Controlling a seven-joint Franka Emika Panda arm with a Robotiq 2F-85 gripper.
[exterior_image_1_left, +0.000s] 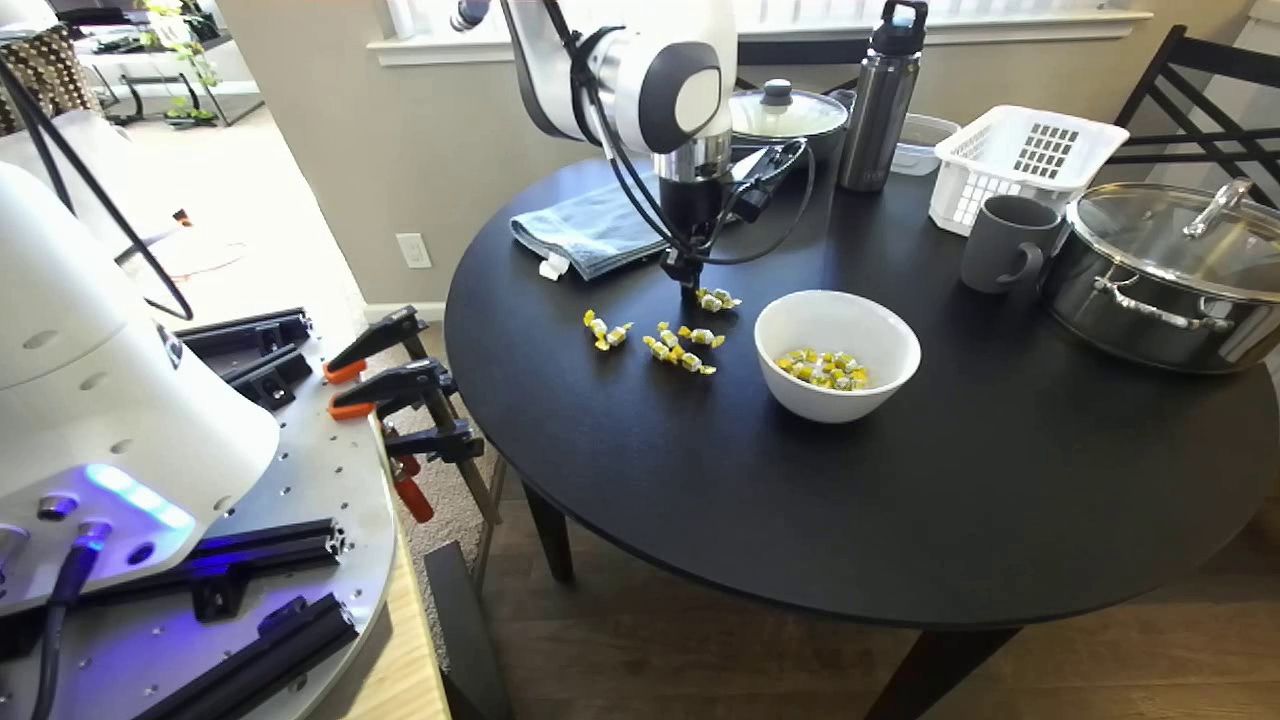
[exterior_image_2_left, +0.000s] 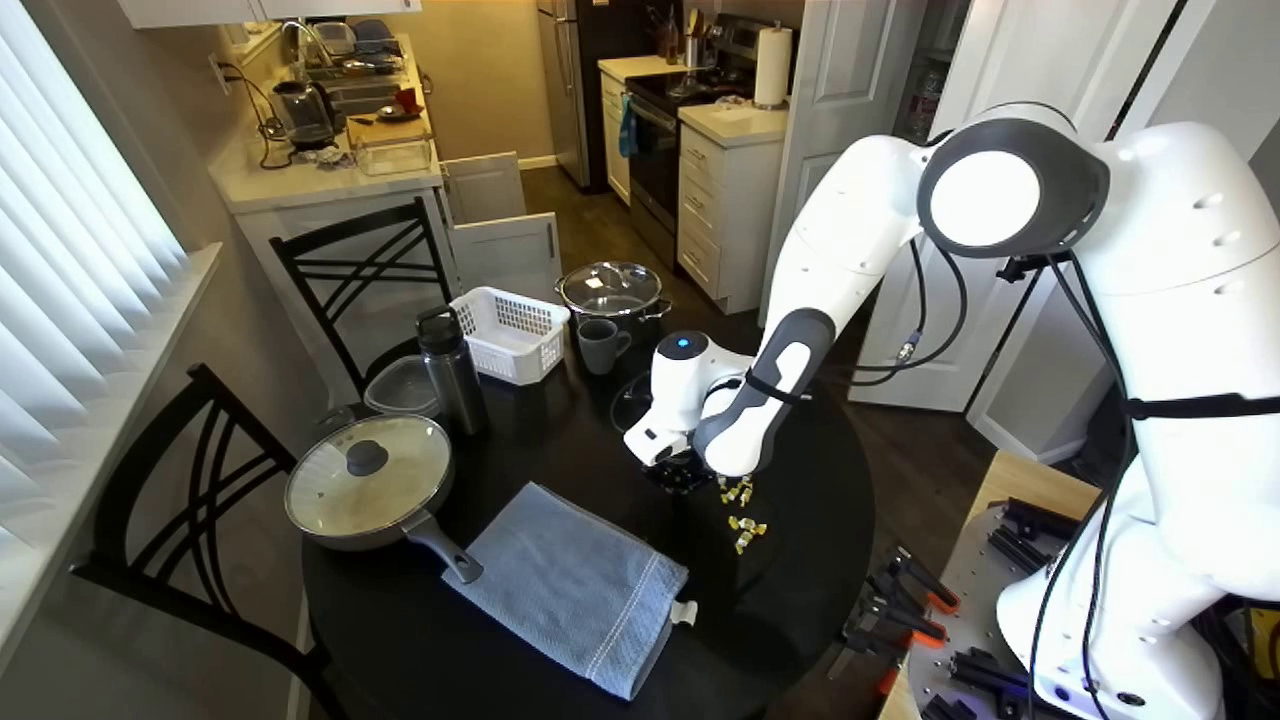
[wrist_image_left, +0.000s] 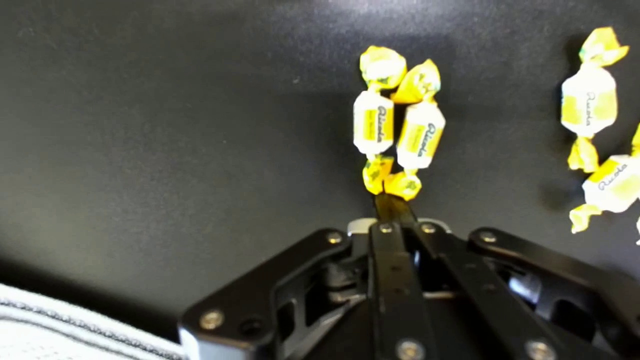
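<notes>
My gripper points down at the dark round table, jaws shut together. Right at its fingertips lie the twisted ends of two yellow-and-white wrapped candies, a left one and a right one, side by side. Whether a wrapper end is pinched cannot be told. In an exterior view the gripper is low beside a candy pair. Several more candies lie on the table nearby. A white bowl with candies inside stands close by. In an exterior view the arm hides the fingertips.
A folded blue-grey towel lies by the gripper. Behind are a lidded pan, a steel bottle and a clear container. A white basket, grey mug and lidded pot stand farther along.
</notes>
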